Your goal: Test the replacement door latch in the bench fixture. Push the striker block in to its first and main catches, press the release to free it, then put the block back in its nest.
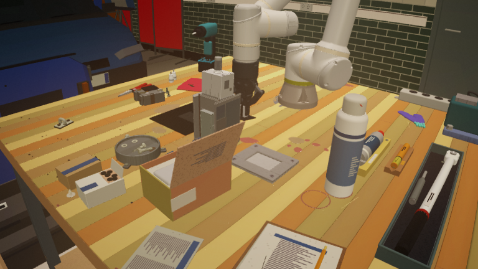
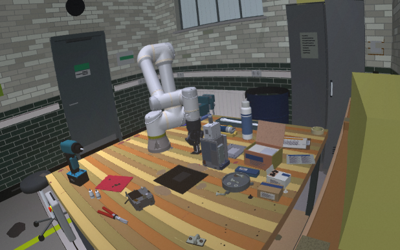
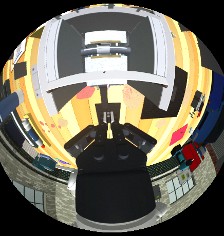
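Observation:
My gripper (image 1: pixel 245 113) (image 2: pixel 196 149) (image 3: pixel 109 120) points down close to the bench top just behind the grey latch fixture (image 1: pixel 215 111) (image 2: pixel 215 150) (image 3: pixel 106 55), and it is closed and holds nothing. From the wrist camera its tips hang over a small dark lever or tab (image 3: pixel 105 107) that sticks out from the fixture's base. The pale striker block (image 1: pixel 218 82) (image 2: pixel 211 130) stands on top of the fixture with a short grey peg on its top. The grey square nest plate (image 1: pixel 264 162) (image 2: pixel 236 150) lies flat on the bench, empty, on the other side of the fixture.
The open cardboard box (image 1: pixel 192 176) (image 2: pixel 264 152) stands close in front of the fixture. A tall spray bottle (image 1: pixel 346 146), a black mat (image 1: pixel 176 118) (image 2: pixel 181 178), a round parts dish (image 1: pixel 138 149) and the arm's base (image 1: pixel 299 93) surround the work area.

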Controlling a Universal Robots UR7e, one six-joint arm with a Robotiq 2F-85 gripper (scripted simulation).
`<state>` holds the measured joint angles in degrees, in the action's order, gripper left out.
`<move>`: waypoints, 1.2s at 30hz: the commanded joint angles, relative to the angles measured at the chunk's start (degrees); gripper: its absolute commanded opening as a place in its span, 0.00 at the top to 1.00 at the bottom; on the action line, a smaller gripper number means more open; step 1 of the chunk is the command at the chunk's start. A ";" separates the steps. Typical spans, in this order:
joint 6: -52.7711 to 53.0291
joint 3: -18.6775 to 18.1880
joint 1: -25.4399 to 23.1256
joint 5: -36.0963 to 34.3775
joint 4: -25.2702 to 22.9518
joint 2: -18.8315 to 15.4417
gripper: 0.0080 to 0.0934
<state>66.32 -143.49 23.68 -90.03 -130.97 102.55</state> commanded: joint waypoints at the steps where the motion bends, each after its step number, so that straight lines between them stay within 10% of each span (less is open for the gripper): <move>1: 0.01 -0.09 0.01 -0.10 0.15 -0.08 0.94; 36: 0.13 -0.20 -0.11 -0.10 -0.55 -0.67 0.94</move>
<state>66.45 -143.61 23.57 -90.10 -131.65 101.94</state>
